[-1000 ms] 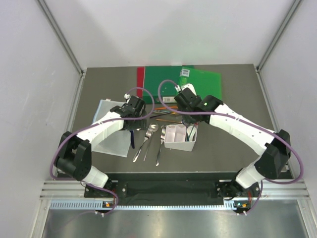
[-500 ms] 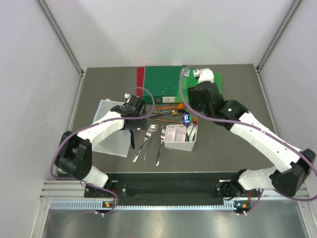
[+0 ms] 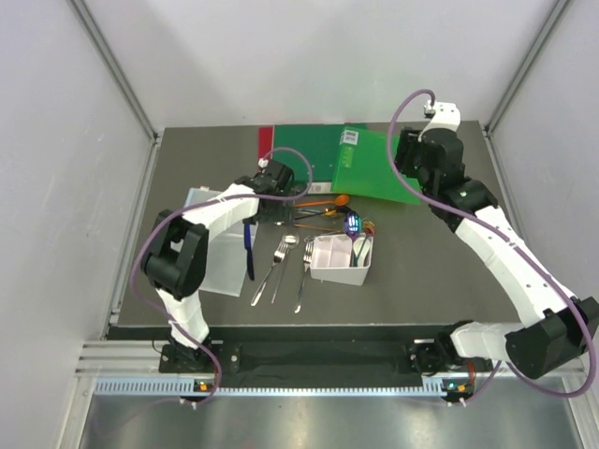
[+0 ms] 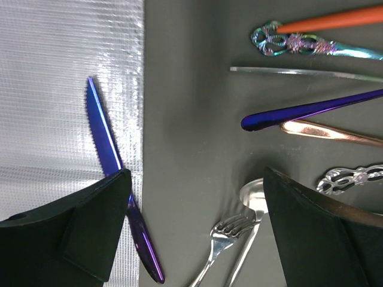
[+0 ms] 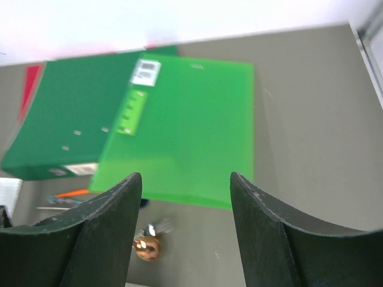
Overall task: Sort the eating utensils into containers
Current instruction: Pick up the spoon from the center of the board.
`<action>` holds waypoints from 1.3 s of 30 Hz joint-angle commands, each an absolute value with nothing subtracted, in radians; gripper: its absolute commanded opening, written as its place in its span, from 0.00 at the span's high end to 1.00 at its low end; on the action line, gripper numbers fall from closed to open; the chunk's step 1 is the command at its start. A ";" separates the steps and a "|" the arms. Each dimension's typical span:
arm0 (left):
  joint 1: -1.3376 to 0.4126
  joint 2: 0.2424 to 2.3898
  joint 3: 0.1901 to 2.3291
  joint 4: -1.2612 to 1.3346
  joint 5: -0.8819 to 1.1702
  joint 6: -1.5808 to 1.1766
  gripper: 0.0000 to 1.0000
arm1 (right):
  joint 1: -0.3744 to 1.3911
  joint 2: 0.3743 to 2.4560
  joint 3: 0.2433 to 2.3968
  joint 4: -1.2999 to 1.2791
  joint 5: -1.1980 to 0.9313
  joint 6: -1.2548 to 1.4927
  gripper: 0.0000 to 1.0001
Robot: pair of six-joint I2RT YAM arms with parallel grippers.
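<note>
Picking one piece at a time looks the sound way here; the left claw (image 4: 196,179) hangs wide open and empty over the dark grey surface (image 4: 179,89); the slim dark blue metallic knife (image 4: 105,143) runs under its left finger, half on the clear ribbed plastic sheet (image 4: 60,89), so I would close across the handle alone and keep off the sheet; between the fingers, nearer the right one, lie a silver fork (image 4: 230,230) and a silver spoon (image 4: 252,192); beyond the right finger fan an orange handle (image 4: 335,20), a rainbow handle (image 4: 311,45), a clear handle (image 4: 299,72), a purple handle (image 4: 311,110), a copper handle (image 4: 329,133) and a silver scrollwork handle (image 4: 353,176); nine utensils there, counted; the one small white divided plastic bin (image 3: 337,274) sits right of that claw, nearer the arm bases, a few pieces inside; the right claw (image 5: 185,179), open and holding nothing, hovers over the bright green flat folder (image 5: 191,131), well apart from the bin.
</note>
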State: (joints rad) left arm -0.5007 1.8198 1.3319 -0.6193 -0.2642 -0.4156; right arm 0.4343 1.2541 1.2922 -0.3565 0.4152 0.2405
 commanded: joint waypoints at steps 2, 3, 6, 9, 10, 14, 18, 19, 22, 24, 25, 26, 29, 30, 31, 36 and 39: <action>-0.506 1.856 1.324 -0.575 -0.199 -0.362 0.06 | 0.368 1.183 1.201 -0.321 0.364 0.288 0.39; -0.506 1.871 1.331 -0.583 -0.190 -0.357 0.06 | 0.362 1.171 1.174 -0.321 0.364 0.293 0.39; -0.512 1.870 1.327 -0.581 -0.172 -0.348 0.06 | 0.342 1.126 1.129 -0.319 0.364 0.299 0.39; -0.520 1.855 1.315 -0.574 -0.135 -0.328 0.07 | 0.321 1.097 1.103 -0.328 0.347 0.305 0.39; -0.520 1.853 1.313 -0.572 -0.126 -0.324 0.06 | 0.318 1.086 1.097 -0.331 0.344 0.305 0.39; -0.528 1.835 1.318 -0.583 -0.175 -0.331 0.07 | 0.298 1.057 1.075 -0.337 0.336 0.296 0.39; -0.528 1.778 1.310 -0.575 -0.187 -0.357 0.06 | 0.282 1.042 1.054 -0.342 0.325 0.287 0.39; -0.529 1.769 1.312 -0.572 -0.186 -0.356 0.06 | 0.278 1.040 1.051 -0.342 0.322 0.287 0.39; -0.535 1.741 1.336 -0.587 -0.155 -0.348 0.07 | 0.273 1.048 1.040 -0.341 0.305 0.296 0.39; -0.552 1.721 1.356 -0.615 -0.146 -0.336 0.07 | 0.273 1.057 1.037 -0.341 0.290 0.302 0.39; -0.560 1.712 1.365 -0.624 -0.143 -0.333 0.07 | 0.272 1.058 1.035 -0.342 0.287 0.304 0.38; -0.575 1.704 1.371 -0.640 -0.132 -0.328 0.07 | 0.272 1.061 1.037 -0.344 0.287 0.308 0.38; -0.612 1.671 1.378 -0.681 -0.066 -0.316 0.08 | 0.270 1.068 1.032 -0.347 0.275 0.313 0.38; -0.624 1.666 1.364 -0.690 -0.054 -0.316 0.08 | 0.270 1.066 1.026 -0.345 0.272 0.311 0.38; -0.636 1.664 1.353 -0.701 -0.040 -0.318 0.09 | 0.270 1.068 1.025 -0.345 0.267 0.314 0.38; -0.672 1.628 1.232 -0.684 -0.084 -0.370 0.16 | 0.270 1.060 1.014 -0.351 0.253 0.324 0.38; -0.673 1.597 1.190 -0.686 -0.068 -0.385 0.21 | 0.268 1.049 1.006 -0.359 0.256 0.322 0.38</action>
State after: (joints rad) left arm -0.6811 1.6588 1.2392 -0.6647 -0.0807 -0.3531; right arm 0.2836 1.0695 1.0080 -0.3683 0.2665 0.3115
